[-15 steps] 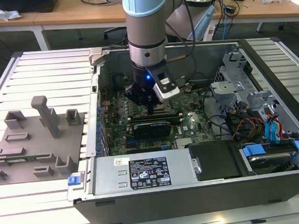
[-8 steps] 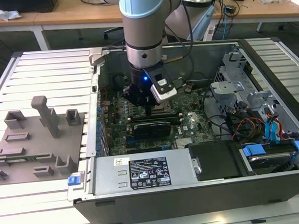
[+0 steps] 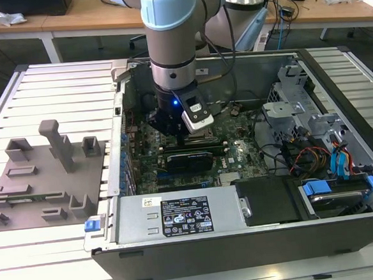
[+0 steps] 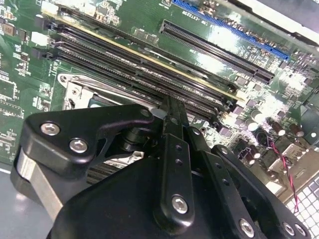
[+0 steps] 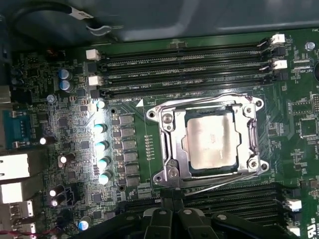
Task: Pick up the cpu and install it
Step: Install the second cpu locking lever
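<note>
Within the open computer case (image 3: pixel 346 231), one cpu (image 5: pixel 212 142) is seen seated in the single socket frame (image 5: pixel 169 149) on the green motherboard (image 5: pixel 75 124), flanked by memory slots (image 5: pixel 189 64). One grey fixture tray (image 3: pixel 45 182) lies on the slatted table (image 3: pixel 42 92). The gripper (image 5: pixel 172 211) is held just beside the socket, fingers pressed together, gripping nothing.

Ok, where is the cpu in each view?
First wrist view: the cpu lies inside the socket frame, with memory slots on either side.
Second wrist view: hidden behind the gripper; one corner of the socket frame peeks out.
Exterior view: hidden beneath the gripper, over the motherboard.
Shared landmark: the gripper, right by the socket.
</note>
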`<action>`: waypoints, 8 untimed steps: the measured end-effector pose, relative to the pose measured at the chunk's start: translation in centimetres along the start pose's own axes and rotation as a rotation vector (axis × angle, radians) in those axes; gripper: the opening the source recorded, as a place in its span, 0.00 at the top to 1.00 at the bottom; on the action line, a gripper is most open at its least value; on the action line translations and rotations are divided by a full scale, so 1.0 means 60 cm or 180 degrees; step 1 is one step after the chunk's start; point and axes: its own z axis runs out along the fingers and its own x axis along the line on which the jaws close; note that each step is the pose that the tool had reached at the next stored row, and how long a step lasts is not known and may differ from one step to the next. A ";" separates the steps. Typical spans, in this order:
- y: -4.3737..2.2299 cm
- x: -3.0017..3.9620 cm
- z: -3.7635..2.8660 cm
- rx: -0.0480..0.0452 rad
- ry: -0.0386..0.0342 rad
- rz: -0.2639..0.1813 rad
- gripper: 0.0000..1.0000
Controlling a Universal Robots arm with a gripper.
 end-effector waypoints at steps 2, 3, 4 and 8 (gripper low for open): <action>-0.003 0.002 0.000 -0.0025 -0.0003 0.0001 0.89; -0.005 0.002 0.001 -0.0046 -0.0005 0.0002 0.89; -0.007 0.003 0.001 -0.0063 -0.0005 0.0003 0.89; -0.021 0.002 0.001 -0.0182 0.0003 0.0010 0.89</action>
